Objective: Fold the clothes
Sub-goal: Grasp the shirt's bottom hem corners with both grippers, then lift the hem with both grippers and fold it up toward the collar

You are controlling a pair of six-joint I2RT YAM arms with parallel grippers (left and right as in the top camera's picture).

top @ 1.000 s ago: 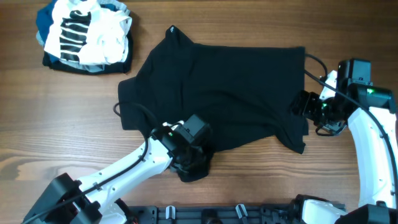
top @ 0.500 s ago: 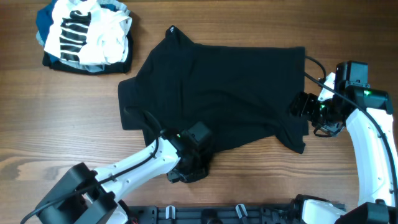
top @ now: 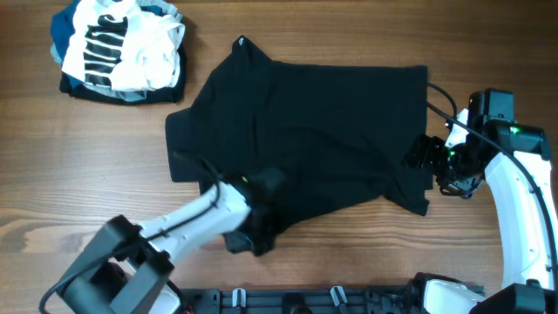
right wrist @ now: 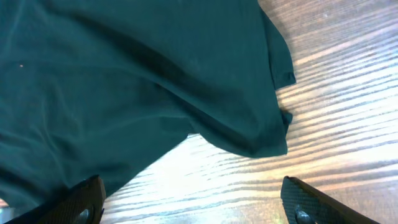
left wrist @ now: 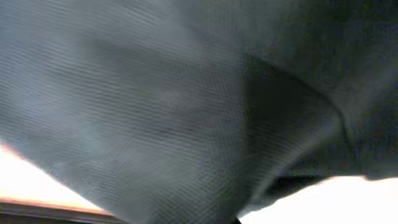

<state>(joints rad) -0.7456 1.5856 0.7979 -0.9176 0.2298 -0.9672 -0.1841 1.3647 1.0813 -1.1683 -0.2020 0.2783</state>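
The large plain black soft-fabric garment [top: 305, 131] lies spread mostly flat across the middle of the brown wooden bench [top: 105, 174], a small white logo [top: 241, 40] at its far-left tip. I judge that 0 folds are finished. The cloth looks open and wrinkled, and its near-right corner trails toward the front edge.

The left arm [top: 187, 218] reaches the garment's near-left corner, where cloth bunches round its end. The left wrist view is filled with black weave, and the left jaws are shut, likely pinching fabric. The right jaws stand wide apart and empty, with the fingertips [right wrist: 86, 198] above the garment's near-right corner area.

Well apart, at the far-left corner, a white black-striped garment [top: 131, 44] sits on blue folded clothing [top: 59, 30]. By my reading, nearly all the folding is left.
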